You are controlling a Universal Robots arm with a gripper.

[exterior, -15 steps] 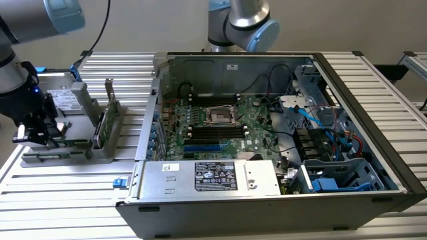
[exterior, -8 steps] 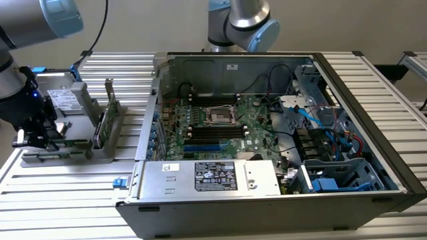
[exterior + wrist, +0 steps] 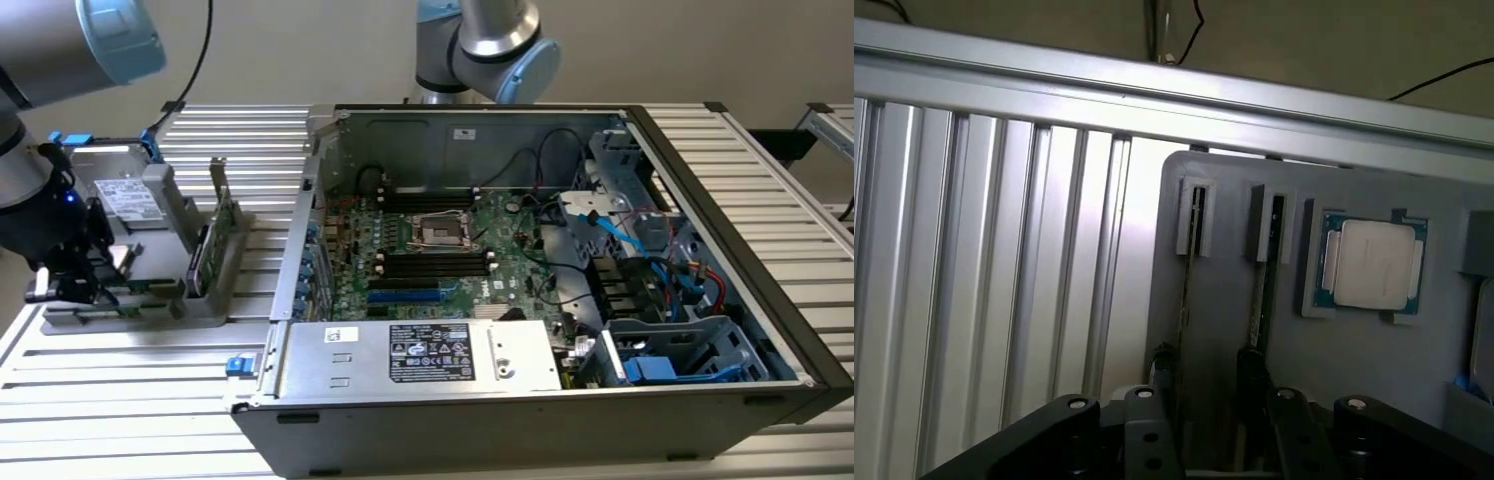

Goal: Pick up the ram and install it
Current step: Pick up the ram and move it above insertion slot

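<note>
Two thin boards stand on edge in slots of a grey holder tray (image 3: 1234, 330). The ram (image 3: 1188, 290) is the one seen edge-on closest to my gripper (image 3: 1204, 368). The gripper hangs over the tray with its dark fingers (image 3: 1160, 372) apart, and the ram's near end lies just inside the gap, apart from both fingers. The second board (image 3: 1266, 280) runs just outside the other finger. In the exterior view my gripper (image 3: 78, 280) is low over the tray (image 3: 127, 318) at the exterior view's left, beside the open computer case (image 3: 534, 260) with its black memory slots (image 3: 430, 262).
A processor chip (image 3: 1369, 265) sits in a pocket of the tray beside the boards. A tall green expansion card (image 3: 214, 235) and a hard drive (image 3: 123, 195) stand on the tray too. The case holds a power supply (image 3: 427, 355), cables and a drive cage (image 3: 681, 350). The table is ribbed aluminium (image 3: 974, 280).
</note>
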